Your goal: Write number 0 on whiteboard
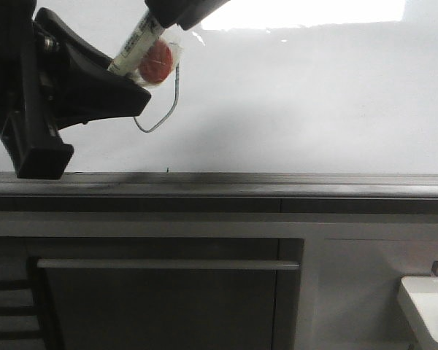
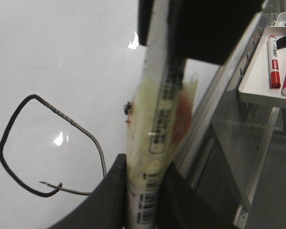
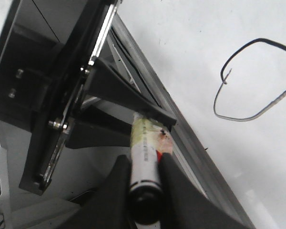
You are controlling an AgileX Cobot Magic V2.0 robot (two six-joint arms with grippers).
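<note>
Both claws were shut tight on one white marker pen with a red part, the left claw near one end and the right claw near the other. On the big shiny white board, just above its grey metal ledge, a thin black loop was drawn for the number 0. It looked closed, a bit lopsided, so the writing seemed about done. Only letting go with one claw looked left.

The right gripper has its fingers closed around a marker wrapped in yellowish tape. Past it the other arm's black gripper also grasps the marker. A thin black loop, the number 0, is drawn on the whiteboard.
</note>
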